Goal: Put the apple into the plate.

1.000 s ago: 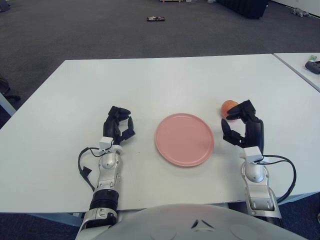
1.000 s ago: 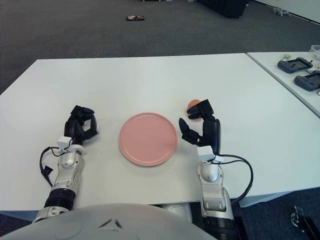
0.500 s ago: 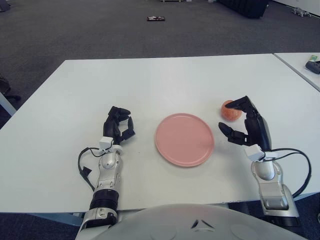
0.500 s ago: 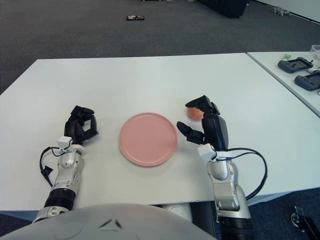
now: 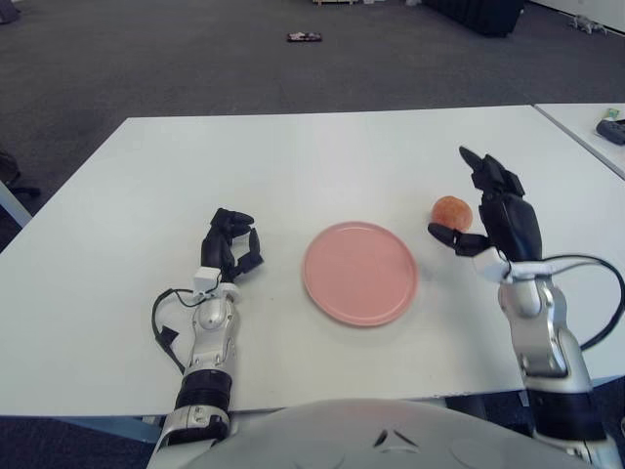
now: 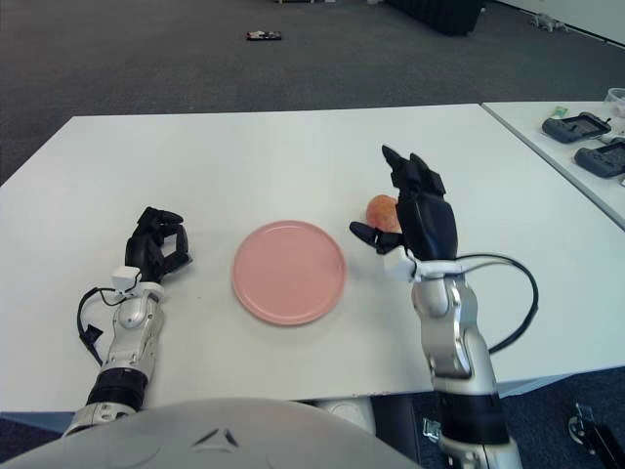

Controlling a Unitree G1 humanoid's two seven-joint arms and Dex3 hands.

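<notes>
The right robot hand [image 5: 488, 210] is raised above the white bench [image 5: 322, 166], its black fingers [image 5: 480, 164] spread wide and pointing up and away from the robot, with the thumb [image 5: 451, 237] stretched out toward the left. It holds nothing. The apple [image 5: 450, 210] sits on the bench just to the left of this robot hand's palm, in the space between the raised fingers and the thumb; whether the thumb tip touches the fruit cannot be told. The apple is orange-red and lies outside the plate [image 5: 360, 272], off its upper right edge and close to it. The pink plate is round and lies flat on the bench to the lower left of the right robot hand, between the two arms. The left robot hand [image 5: 231, 249] shows to the left of the plate, well apart from the apple, with its fingers curled in on themselves around nothing; its silver forearm [image 5: 206, 342] runs back toward the robot, with a black cable [image 5: 161, 318] looping beside it. On a second bench at the far right, beyond the right robot hand, lie dark handheld controllers [image 6: 583, 125].
</notes>
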